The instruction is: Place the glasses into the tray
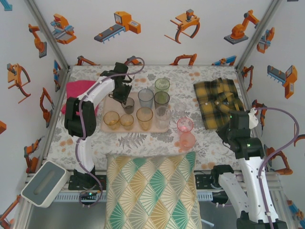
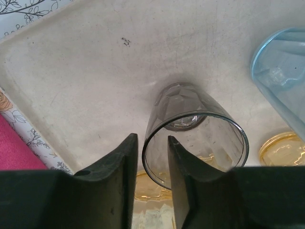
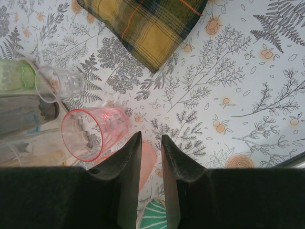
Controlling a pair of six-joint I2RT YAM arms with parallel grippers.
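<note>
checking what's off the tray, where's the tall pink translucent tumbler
Top view: the tall pink translucent tumbler stands just past the right end of the flat pale pink-beige tray, beside a short salmon tumbler, left of the yellow plaid cloth.

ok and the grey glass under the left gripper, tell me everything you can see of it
The grey glass is a small smoky translucent tumbler with a faceted lower wall and a plain round rim. It stands upright and empty on the tray, beside a blue glass. The left gripper straddles its rim, one finger inside, one outside, jaws slightly apart.
</note>
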